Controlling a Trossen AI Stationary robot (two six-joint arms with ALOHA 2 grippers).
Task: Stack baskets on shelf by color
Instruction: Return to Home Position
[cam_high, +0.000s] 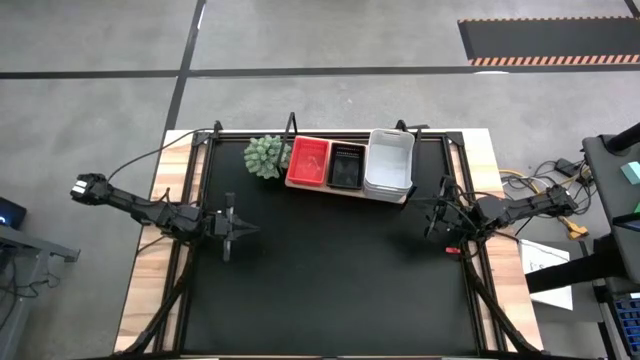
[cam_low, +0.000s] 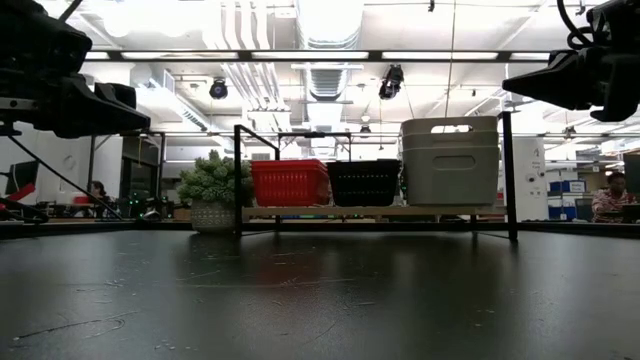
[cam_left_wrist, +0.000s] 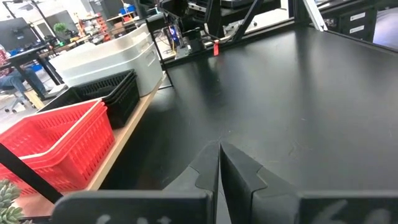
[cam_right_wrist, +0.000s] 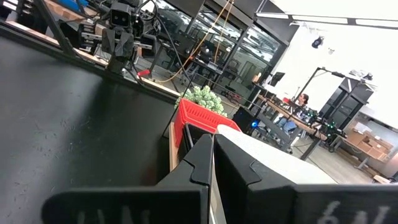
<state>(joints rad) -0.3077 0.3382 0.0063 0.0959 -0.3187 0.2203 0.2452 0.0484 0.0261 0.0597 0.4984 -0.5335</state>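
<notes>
- Left tool (cam_high: 238, 229) hangs over the left side of the bench (cam_high: 330, 290), its fingers pressed together and holding nothing.
- Right tool (cam_high: 433, 218) hangs over the right side, likewise closed and empty.
- Farther back, the shelf (cam_high: 345, 191) carries red baskets (cam_high: 308, 161), black baskets (cam_high: 347, 166) and white baskets (cam_high: 389, 163), left to right.
- A green plant (cam_high: 264, 156) sits just beside the red ones.

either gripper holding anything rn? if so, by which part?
Nothing is held. The left gripper and right gripper both have jaws shut on nothing, away from the baskets, which sit on the shelf.
</notes>
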